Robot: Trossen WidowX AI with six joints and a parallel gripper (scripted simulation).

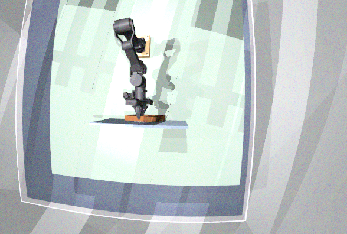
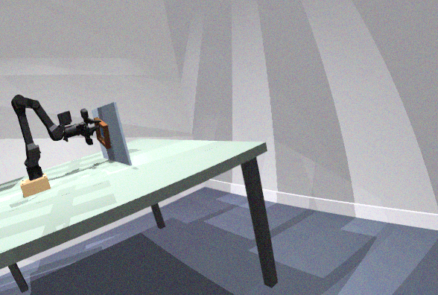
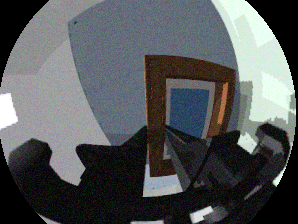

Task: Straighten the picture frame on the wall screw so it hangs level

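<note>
brown wood frame (image 3: 160,112) with a blue picture hangs against the grey wall panel (image 2: 113,133) standing on the pale green table (image 2: 179,161), its top rail pinched between the dark gripper (image 1: 139,114) fingers of the outstretched arm (image 2: 45,120).

Arm (image 2: 37,122) stretched forward, elbow raised, hand (image 1: 141,114) clamped on frame (image 1: 153,118)
</note>
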